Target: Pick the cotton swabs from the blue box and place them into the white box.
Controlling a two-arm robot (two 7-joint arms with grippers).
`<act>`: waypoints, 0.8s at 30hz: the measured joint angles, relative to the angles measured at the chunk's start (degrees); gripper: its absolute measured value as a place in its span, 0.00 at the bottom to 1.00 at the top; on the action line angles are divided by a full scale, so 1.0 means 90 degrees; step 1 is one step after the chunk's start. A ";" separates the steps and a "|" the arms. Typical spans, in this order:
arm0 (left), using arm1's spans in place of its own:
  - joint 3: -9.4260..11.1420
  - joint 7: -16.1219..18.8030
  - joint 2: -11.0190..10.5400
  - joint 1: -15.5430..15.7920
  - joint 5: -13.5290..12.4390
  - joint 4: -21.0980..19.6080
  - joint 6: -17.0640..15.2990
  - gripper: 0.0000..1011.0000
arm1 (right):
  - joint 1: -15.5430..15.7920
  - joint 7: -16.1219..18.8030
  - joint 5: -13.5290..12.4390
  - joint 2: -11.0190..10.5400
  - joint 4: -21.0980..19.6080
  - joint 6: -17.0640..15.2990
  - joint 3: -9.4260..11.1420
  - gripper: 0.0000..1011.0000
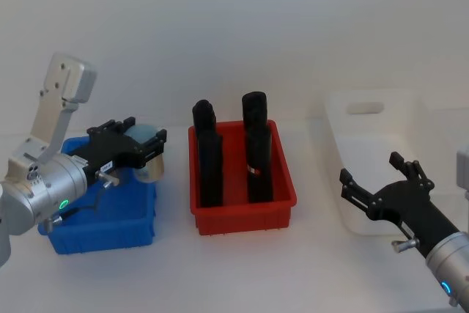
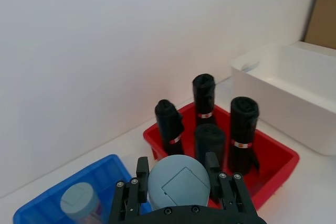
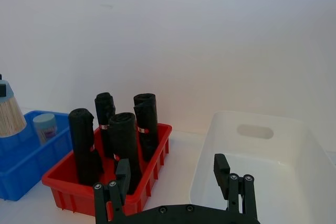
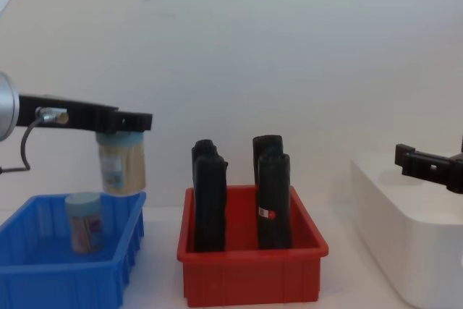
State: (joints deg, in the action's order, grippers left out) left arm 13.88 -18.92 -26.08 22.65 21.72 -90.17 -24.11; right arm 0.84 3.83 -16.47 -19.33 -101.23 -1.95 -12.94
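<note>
My left gripper point(image 1: 149, 148) is shut on a jar of cotton swabs point(image 4: 121, 163) with a pale blue lid point(image 2: 177, 183), held in the air above the right end of the blue box point(image 1: 110, 229). Another jar of cotton swabs point(image 4: 85, 221) stands upright inside the blue box point(image 4: 65, 276), also seen as a pale-lidded jar point(image 2: 79, 201). The white box point(image 1: 374, 159) sits at the right. My right gripper point(image 1: 375, 171) hovers open at the white box's near left side, holding nothing.
A red bin point(image 1: 242, 196) with several tall black upright rolls point(image 1: 255, 148) stands between the blue box and the white box. A white wall runs behind the table. Bare table lies in front of the bins.
</note>
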 joint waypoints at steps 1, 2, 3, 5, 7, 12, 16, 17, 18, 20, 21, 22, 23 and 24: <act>0.0000 -0.0053 -0.0006 0.0008 0.0000 -0.0029 -0.0027 0.65 | 0.0000 0.0000 0.0000 0.0000 0.0000 0.0000 0.0000 0.99; 0.0002 -0.0188 -0.0018 0.0027 0.0001 -0.0078 -0.0084 0.65 | 0.0000 0.0000 0.0000 0.0000 0.0000 0.0000 0.0000 0.99; 0.0002 -0.0188 -0.0018 0.0027 0.0001 -0.0078 -0.0084 0.65 | 0.0000 0.0000 0.0000 0.0000 0.0000 0.0000 0.0000 0.99; 0.0015 -0.0365 -0.0031 0.0062 0.0001 -0.0151 -0.0153 0.65 | 0.0000 0.0000 0.0000 0.0000 0.0000 0.0000 0.0000 0.99; 0.0031 -0.0570 -0.0038 0.0099 0.0001 -0.0207 -0.0220 0.65 | 0.0000 0.0000 0.0000 0.0000 0.0000 0.0000 0.0000 0.99; 0.0082 -0.0967 -0.0038 0.0172 0.0001 -0.0290 -0.0308 0.65 | 0.0000 0.0000 0.0000 0.0000 0.0000 0.0000 0.0000 0.99; 0.0146 -0.1312 -0.0011 0.0247 -0.0013 -0.0337 -0.0370 0.65 | 0.0000 0.0000 0.0000 0.0000 0.0000 0.0000 0.0000 0.99; 0.0155 -0.1355 -0.0006 0.0257 -0.0015 -0.0343 -0.0381 0.65 | 0.0000 0.0000 0.0000 0.0000 0.0000 0.0000 0.0000 0.99; 0.0164 -0.1401 -0.0003 0.0267 -0.0018 -0.0348 -0.0390 0.65 | 0.0000 0.0000 0.0000 0.0000 0.0000 0.0000 0.0000 0.99; 0.0192 -0.1520 0.0009 0.0294 -0.0023 -0.0367 -0.0415 0.65 | 0.0000 0.0000 0.0000 0.0000 0.0000 0.0000 0.0000 0.99; 0.0199 -0.1557 0.0012 0.0301 -0.0025 -0.0371 -0.0423 0.65 | 0.0000 0.0000 0.0000 0.0000 0.0000 0.0000 0.0000 0.99; 0.0211 -0.1611 0.0017 0.0313 -0.0028 -0.0380 -0.0435 0.65 | 0.0000 0.0000 0.0000 0.0000 0.0000 0.0000 0.0000 0.99; 0.0219 -0.1647 0.0021 0.0321 -0.0029 -0.0386 -0.0442 0.65 | 0.0000 0.0000 0.0000 0.0000 0.0000 0.0000 0.0000 0.99; 0.0224 -0.1673 0.0024 0.0327 -0.0030 -0.0390 -0.0448 0.65 | 0.0000 0.0000 0.0000 0.0000 0.0000 0.0000 0.0000 0.99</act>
State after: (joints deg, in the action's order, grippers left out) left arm 15.90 -33.98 -25.87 25.59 21.45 -93.68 -28.14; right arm 0.84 3.83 -16.46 -19.34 -101.23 -1.95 -12.94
